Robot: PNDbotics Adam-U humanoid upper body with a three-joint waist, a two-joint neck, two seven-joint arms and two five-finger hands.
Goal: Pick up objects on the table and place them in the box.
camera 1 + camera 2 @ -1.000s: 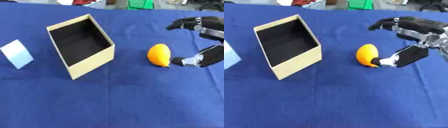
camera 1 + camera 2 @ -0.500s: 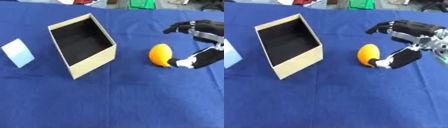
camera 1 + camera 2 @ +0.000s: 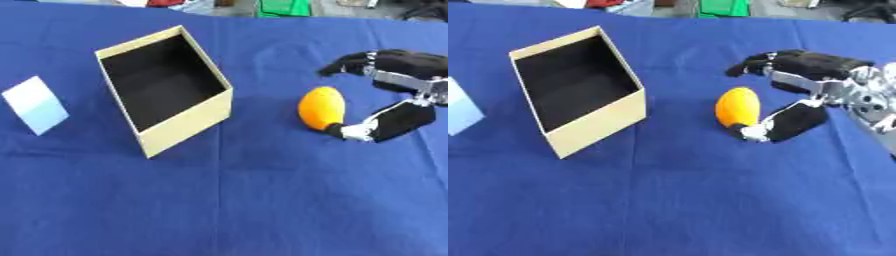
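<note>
An orange egg-shaped object (image 3: pixel 320 107) lies on the blue tablecloth to the right of the box. The open tan cardboard box (image 3: pixel 163 88) with a dark inside stands left of centre and holds nothing I can see. My right hand (image 3: pixel 814 85) comes in from the right and is spread around the orange object: the thumb (image 3: pixel 780 125) touches its lower right side, while the fingers (image 3: pixel 767 62) arch above and behind it without closing on it. My left hand shows in no view.
A pale blue and white small box lies at the left edge of the table. Green and other items (image 3: pixel 284 7) sit beyond the table's far edge. Blue cloth (image 3: pixel 245 205) covers the whole near half.
My right hand has moved down a little. The orange object and the box have stayed put.
</note>
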